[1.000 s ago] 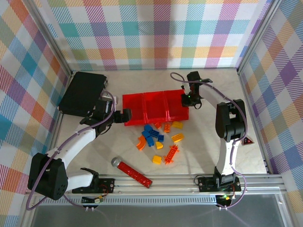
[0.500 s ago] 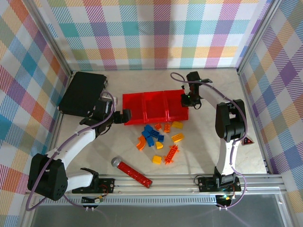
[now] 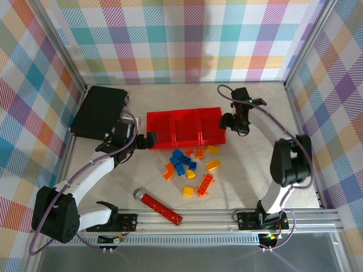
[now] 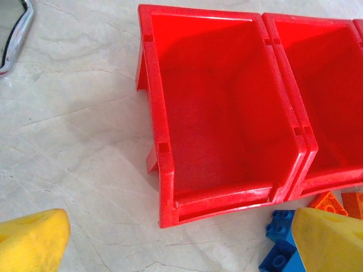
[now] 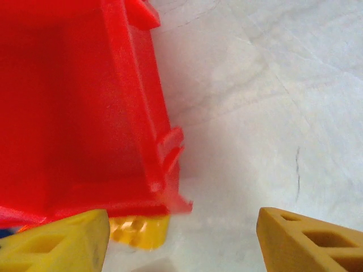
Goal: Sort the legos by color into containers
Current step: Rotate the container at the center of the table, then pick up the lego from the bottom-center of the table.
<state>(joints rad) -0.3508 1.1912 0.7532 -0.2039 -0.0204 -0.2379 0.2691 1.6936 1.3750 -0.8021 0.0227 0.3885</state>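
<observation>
The containers are three joined red bins at the table's middle. The legos, blue, yellow and orange, lie scattered just in front of them, among them a curved orange piece. My left gripper stands open by the left bin's front corner, with nothing between its fingers; in the left wrist view the left bin looks empty and blue legos lie by the right finger. My right gripper is open beside the right bin, holding nothing. A yellow lego lies under that bin's corner.
A flat black case lies at the back left, close to my left arm. A long red studded bar with a grey round end lies near the front rail. Checked walls and metal posts enclose the table.
My right gripper has opened and swung right, off the right bin's edge to the table beside it. The left arm has barely moved.
</observation>
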